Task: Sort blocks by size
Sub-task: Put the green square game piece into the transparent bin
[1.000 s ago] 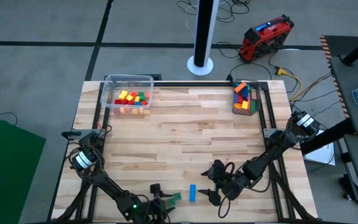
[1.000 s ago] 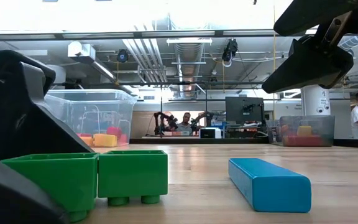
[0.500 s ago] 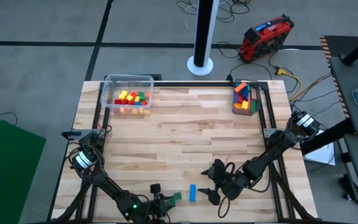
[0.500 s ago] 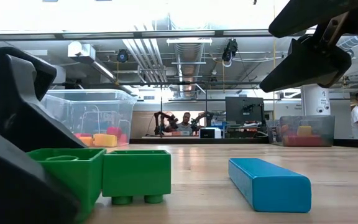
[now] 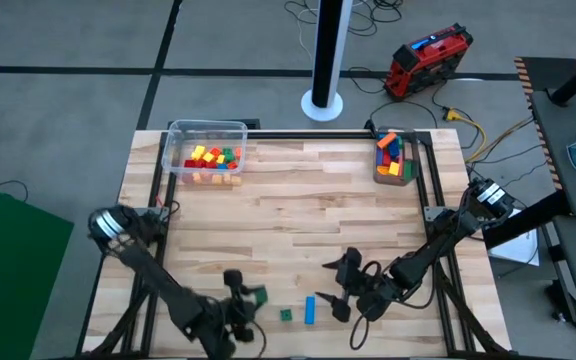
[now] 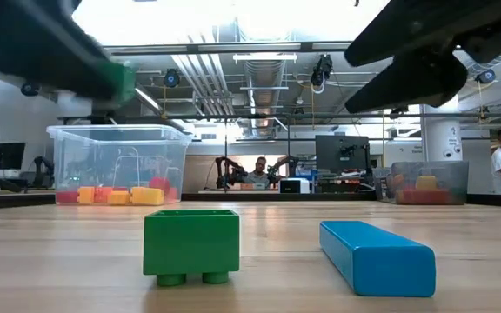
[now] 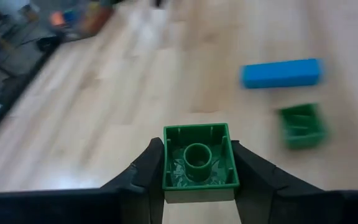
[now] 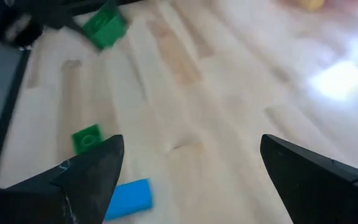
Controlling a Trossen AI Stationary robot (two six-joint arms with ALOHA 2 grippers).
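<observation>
My left gripper [image 5: 246,297] hangs above the table near its front edge, shut on a small green block [image 7: 199,163]. A second small green block [image 5: 285,315] rests on its studs on the wood [image 6: 191,246], with a longer blue bar [image 5: 309,309] lying flat just to its right. Right of the bar my right gripper [image 5: 334,285] stands open above the table, nothing between its fingers [image 8: 190,149]. The held block also shows in the right wrist view [image 8: 105,26]. My left gripper pinches the green block by two opposite side walls [image 7: 166,168] between its two fingers. The block's hollow underside faces the wrist camera. It hangs clear of the table, well above the other green block.
A clear tub [image 5: 206,155] with several small bright blocks stands at the far left of the table. A smaller container [image 5: 393,160] with longer blocks stands at the far right. Bare wood lies between them and the near blocks. A black frame runs along the table's edges.
My left gripper has risen from the table and gone toward the far left with one green block, lifting it clear. The second green block, which stood against it, stays where it was. The blue bar has not moved.
</observation>
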